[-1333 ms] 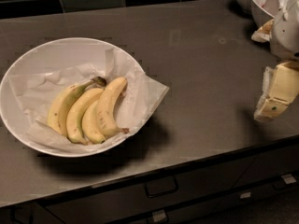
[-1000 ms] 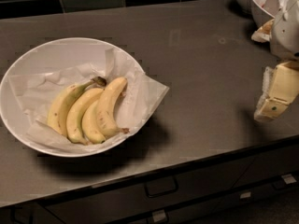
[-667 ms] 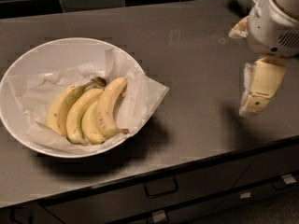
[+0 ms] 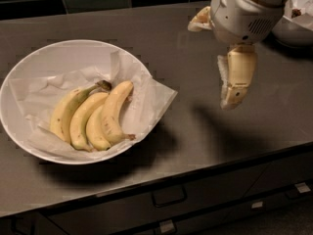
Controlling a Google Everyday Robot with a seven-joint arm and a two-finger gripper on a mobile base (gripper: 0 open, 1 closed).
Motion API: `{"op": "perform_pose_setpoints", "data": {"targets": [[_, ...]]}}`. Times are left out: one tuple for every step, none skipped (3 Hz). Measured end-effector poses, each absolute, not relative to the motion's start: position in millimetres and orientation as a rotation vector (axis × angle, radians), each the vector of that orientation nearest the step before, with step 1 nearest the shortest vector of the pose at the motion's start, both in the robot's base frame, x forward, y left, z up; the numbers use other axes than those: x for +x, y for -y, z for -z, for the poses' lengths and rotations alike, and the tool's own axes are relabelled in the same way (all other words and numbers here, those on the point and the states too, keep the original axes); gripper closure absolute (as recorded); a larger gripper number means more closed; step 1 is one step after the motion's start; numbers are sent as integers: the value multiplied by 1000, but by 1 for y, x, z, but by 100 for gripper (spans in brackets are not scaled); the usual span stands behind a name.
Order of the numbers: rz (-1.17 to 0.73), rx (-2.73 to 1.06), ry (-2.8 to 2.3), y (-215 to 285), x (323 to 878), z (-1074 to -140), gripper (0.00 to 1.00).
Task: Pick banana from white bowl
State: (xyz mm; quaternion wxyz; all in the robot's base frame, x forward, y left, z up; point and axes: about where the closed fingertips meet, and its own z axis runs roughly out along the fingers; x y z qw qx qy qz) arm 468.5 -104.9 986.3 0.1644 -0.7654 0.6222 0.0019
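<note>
Since the earlier frames the pincer (image 4: pixel 210 66) has swung leftward from the right edge of the view and now hangs above the dark surface (image 4: pixel 161 38), nearer the fruit than before. Its two tan fingers stand spread apart, with nothing between them; it is empty. To its left, apart from it, sits the white bowl (image 4: pixel 58 58), lined with crumpled white paper (image 4: pixel 146 97) whose corner juts over the rim on the side facing the pincer. The banana (image 4: pixel 90 116) lies in that bowl, left of the pincer, a yellow bunch with its dark stem pointing away from the front edge. It has not shifted. Under the pincer and a little toward the front, a soft shadow (image 4: pixel 230 131) falls on the surface. Behind it to the right, a second bowl (image 4: pixel 296 31) shows partly past the arm.
</note>
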Motion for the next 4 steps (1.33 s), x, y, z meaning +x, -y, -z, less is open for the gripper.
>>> {"op": "perform_pose_setpoints", "data": {"targets": [[1, -2176, -1766, 103, 470, -988, 0], [-26, -2294, -1616, 64, 478, -987, 0], [-107, -2434, -1421, 19, 486, -981, 0], [-144, -2506, -1292, -11, 493, -976, 0]]}}
